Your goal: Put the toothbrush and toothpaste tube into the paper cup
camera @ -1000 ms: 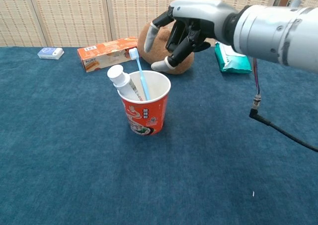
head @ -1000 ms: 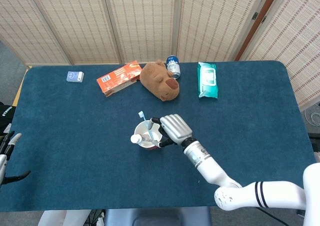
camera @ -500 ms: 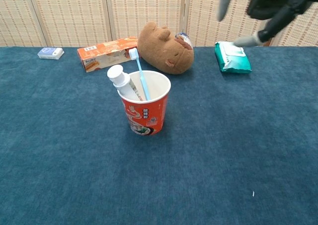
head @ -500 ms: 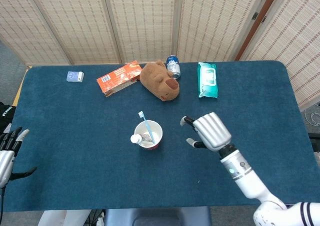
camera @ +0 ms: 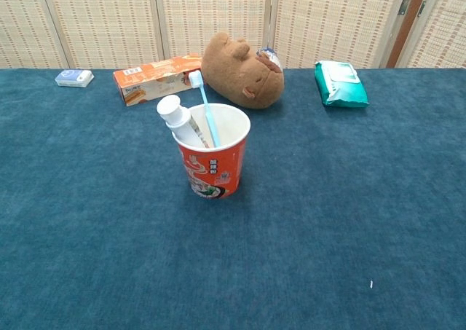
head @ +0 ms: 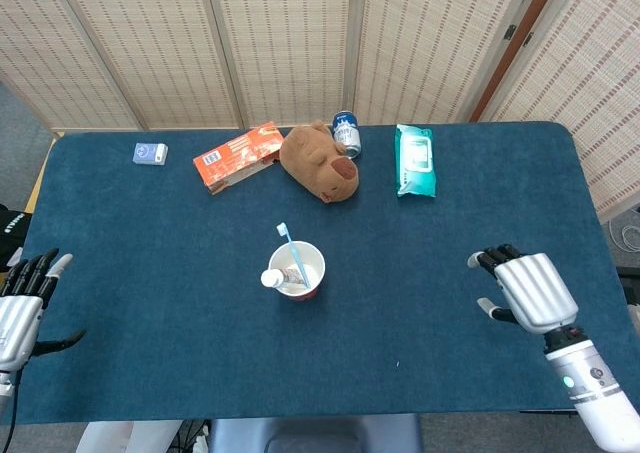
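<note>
A red paper cup (head: 299, 270) (camera: 212, 159) stands upright in the middle of the blue table. A blue toothbrush (head: 289, 247) (camera: 204, 108) stands in it with its head up. A white toothpaste tube (head: 276, 276) (camera: 179, 120) leans in the cup beside it, cap up over the rim. My right hand (head: 525, 288) hovers far to the right near the table's edge, fingers apart and holding nothing. My left hand (head: 24, 308) is at the far left edge, fingers spread and empty. Neither hand shows in the chest view.
Along the back stand a small blue box (head: 150, 153), an orange carton (head: 237, 156), a brown plush toy (head: 318, 161), a blue can (head: 346, 133) and a green wipes pack (head: 414, 160). The table's front edge (head: 300, 413) lies near both hands.
My right hand has let go at the cup and drawn back far to the right, leaving the chest view. My left hand has slid a little further into view at the left edge.
</note>
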Tool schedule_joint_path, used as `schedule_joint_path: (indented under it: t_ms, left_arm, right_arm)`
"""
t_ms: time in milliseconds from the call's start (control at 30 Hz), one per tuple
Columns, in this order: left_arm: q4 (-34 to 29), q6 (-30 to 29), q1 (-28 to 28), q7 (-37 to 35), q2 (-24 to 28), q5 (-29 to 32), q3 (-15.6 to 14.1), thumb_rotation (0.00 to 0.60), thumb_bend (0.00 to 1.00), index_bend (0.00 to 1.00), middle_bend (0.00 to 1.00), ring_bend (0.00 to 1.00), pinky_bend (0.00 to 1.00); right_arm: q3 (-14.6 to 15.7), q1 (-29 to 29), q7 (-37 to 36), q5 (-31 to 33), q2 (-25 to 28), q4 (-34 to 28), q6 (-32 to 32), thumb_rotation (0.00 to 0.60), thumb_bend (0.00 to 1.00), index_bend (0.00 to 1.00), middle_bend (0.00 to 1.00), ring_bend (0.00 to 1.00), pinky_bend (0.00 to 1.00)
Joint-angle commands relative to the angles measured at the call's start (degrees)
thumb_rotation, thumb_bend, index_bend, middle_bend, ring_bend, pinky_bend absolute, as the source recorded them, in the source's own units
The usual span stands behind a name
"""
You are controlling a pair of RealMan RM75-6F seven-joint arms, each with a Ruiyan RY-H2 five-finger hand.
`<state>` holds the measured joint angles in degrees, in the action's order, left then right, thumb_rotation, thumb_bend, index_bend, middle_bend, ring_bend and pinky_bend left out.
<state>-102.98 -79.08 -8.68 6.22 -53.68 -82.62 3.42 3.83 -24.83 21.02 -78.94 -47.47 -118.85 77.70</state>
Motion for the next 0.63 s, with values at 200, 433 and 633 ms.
schedule_joint_path:
  t_ms: [200, 433, 633]
  left_arm:
    - [0.38, -0.44, 0.09, -0.90, -0.03, -0.05, -0.01, 0.600, 0.00, 0.00, 0.00, 0.00, 0.00]
    - [0.05, -0.93, 0.27, -1.25, -0.01, -0.21, -0.10, 0.600, 0.00, 0.00, 0.00, 0.00, 0.00]
    - [-0.07, -1.18, 0.30, -0.84, -0.73, -0.37, -0.24, 0.600, 0.00, 0.00, 0.00, 0.00, 0.00]
  right_arm:
    - [-0.79, 10.64, 2.83, -6.02, -7.95, 11.77, 15.59, 0.600, 0.13, 0.31, 0.17, 0.13, 0.44]
    - [-0.64, 14.26, -1.79, -7.56, -10.80, 16.47, 16.91, 0.600, 0.13, 0.31, 0.17, 0.12, 0.44]
    - [-1.46, 15.16, -5.32, -7.64, -11.21, 18.76, 15.41, 0.600, 0.13, 0.31, 0.17, 0.12, 0.44]
